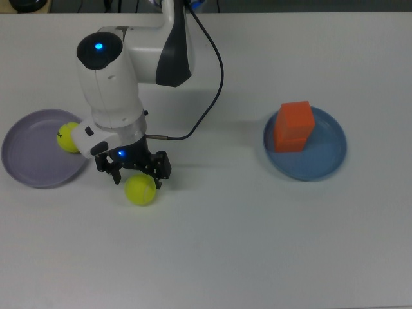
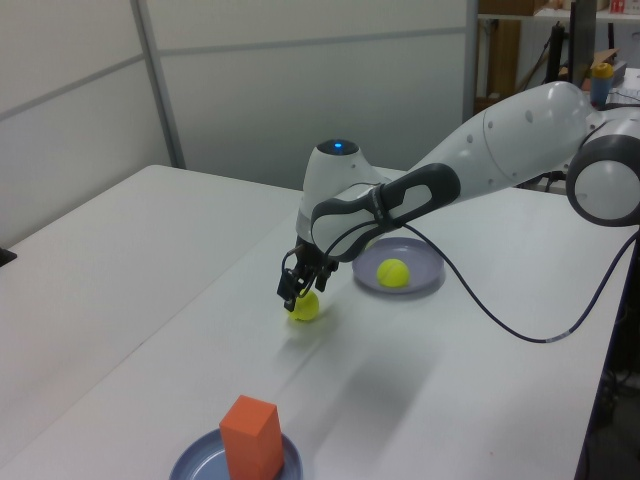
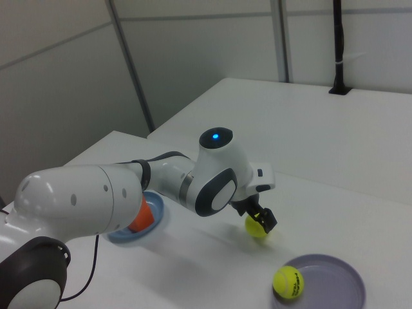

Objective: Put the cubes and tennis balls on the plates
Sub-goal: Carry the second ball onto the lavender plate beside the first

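Robotics lab — white worktables (image 2: 130,260), grey partition panels (image 2: 300,100), trailing black cable (image 2: 520,320)

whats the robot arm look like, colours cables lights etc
The arm has glossy white rounded shells with dark grey bands at its joints. A small blue light glows on the rounded white wrist housing. The gripper is black and blocky with two short fingers, and another small blue light shows on its body. A thin black cable loops from the wrist area back up along the arm.

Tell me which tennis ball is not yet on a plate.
The ball on the bare table, right beneath the gripper. The other ball already lies in the purple plate.
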Available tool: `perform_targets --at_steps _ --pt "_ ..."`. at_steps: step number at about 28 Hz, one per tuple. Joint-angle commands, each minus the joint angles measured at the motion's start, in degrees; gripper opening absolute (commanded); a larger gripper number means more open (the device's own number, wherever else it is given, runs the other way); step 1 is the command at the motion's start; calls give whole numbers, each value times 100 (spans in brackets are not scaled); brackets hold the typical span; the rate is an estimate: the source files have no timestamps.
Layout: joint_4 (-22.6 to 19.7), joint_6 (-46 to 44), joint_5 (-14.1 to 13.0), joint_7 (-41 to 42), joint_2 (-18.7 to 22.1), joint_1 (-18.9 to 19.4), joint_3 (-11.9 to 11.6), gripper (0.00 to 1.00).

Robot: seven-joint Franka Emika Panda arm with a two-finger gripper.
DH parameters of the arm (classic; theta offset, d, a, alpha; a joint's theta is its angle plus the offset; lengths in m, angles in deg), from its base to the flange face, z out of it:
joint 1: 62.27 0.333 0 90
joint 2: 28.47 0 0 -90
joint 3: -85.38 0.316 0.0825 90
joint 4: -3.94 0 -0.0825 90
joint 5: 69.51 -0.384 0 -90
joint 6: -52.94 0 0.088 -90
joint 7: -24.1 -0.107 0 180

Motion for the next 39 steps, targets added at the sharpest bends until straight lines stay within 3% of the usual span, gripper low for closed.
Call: perform_targets --at_steps 1,3,5,11,12,14,17,21,30,39 --pt "138 48 -81 -50 -152 111 -11 100" --pt "138 48 -81 -59 -196 111 -11 100" --pt "138 92 -81 -59 -205 111 -3 91" --pt "129 303 -90 -50 -232 102 -11 49" --pt "138 303 -90 -50 -232 93 -3 34" --pt "138 303 -90 -50 -223 85 -11 18" --pt "138 294 -99 -6 -153 58 -11 1" --pt "120 268 -108 2 128 -12 -20 0" --pt "67 -338 -108 11 621 -627 -125 1" --pt "-231 -479 -38 415 674 -715 -793 1"
